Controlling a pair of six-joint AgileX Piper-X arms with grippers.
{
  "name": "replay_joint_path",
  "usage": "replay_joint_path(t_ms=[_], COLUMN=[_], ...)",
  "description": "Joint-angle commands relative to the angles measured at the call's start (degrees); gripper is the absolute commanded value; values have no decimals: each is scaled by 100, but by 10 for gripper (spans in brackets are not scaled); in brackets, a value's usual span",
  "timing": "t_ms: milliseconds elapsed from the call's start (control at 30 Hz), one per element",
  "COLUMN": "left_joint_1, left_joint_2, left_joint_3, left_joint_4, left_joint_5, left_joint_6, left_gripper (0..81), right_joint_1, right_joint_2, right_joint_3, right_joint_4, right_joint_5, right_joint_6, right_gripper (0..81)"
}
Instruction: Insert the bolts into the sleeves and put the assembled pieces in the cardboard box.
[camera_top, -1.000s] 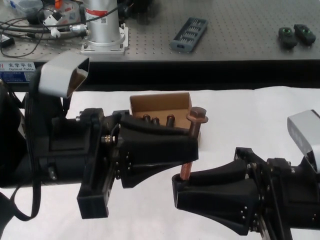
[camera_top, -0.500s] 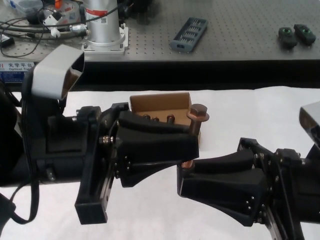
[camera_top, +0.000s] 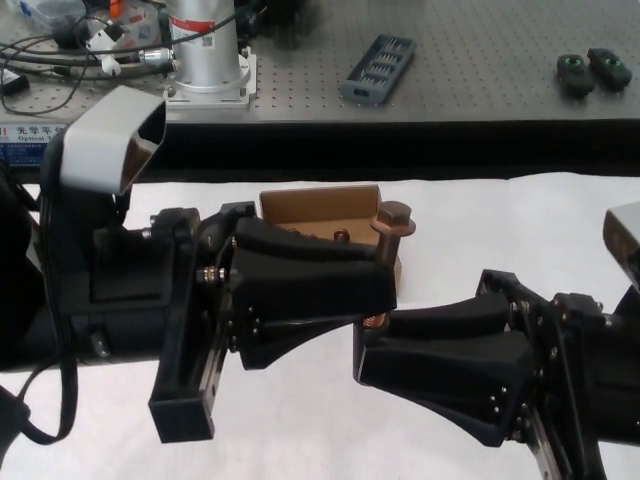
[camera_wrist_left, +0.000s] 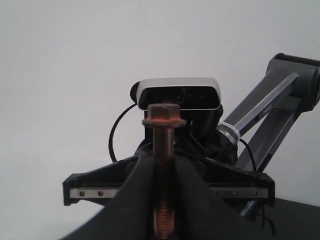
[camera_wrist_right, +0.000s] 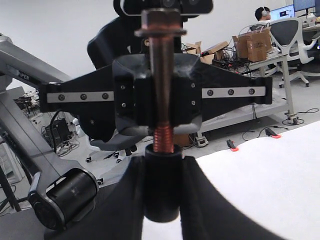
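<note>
My left fingers (camera_top: 310, 285) are clenched on a copper-coloured bolt (camera_top: 394, 222), held upright above the counter (camera_top: 500, 230) with its head up. My right fingers (camera_top: 440, 355) grasp a black sleeve (camera_wrist_right: 161, 195) just beneath it, and the bolt's threaded tip meets the sleeve's open top. Behind both, on the white-covered counter, is an open cardboard box (camera_top: 300, 208) with several pieces (camera_top: 341, 236) standing inside.

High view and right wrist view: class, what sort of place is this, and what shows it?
Probably a robotics or optics lab: a perforated optical bench with cables on it, and in the room beyond, monitors, an office chair and cardboard boxes.
</note>
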Motion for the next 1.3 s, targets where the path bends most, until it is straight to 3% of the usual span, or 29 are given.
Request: replay_joint_path(t_ms=[0, 167, 267, 400, 500, 667, 800, 967, 1067, 1267], left_joint_1=[-21, -21, -21, -21, 1, 375, 781, 1170, 1372, 1828], left_joint_2=[-9, -9, -9, -9, -9, -9, -20, -20, -20, -20], left_joint_3=[1, 1, 1, 1, 1, 1, 1, 1, 1, 1], left_joint_4=[66, 66, 66, 66, 66, 66, 66, 66, 136, 218], left_joint_5=[84, -404, -823, -1121, -1591, -2182, -1930, -1036, -785, -491], left_joint_6=[-129, -251, -299, -302, -544, -1269, -1464, -1463, -1506, -1506], left_gripper=[81, 406, 461, 436, 428, 427, 344, 141, 10, 6], right_joint_1=[2, 2, 2, 2, -12, -290, -657, -1076, -1265, -1327], right_joint_2=[-89, -89, -89, -89, -89, -89, -75, 26, 325, 1352], right_joint_3=[-60, -60, -60, -60, -60, -317, -931, -1959, -2519, -3651], right_joint_4=[-390, -390, -390, -390, -362, 484, 2059, 4262, 4831, 5335], right_joint_5=[208, 226, 226, 338, 805, 1128, 1162, 1928, 1986, 1986], right_joint_6=[-1, -1, -1, -1, 28, 256, -73, -834, -974, -1090], right_gripper=[29, 29, 29, 29, 29, 29, 29, 29, 29, 29])
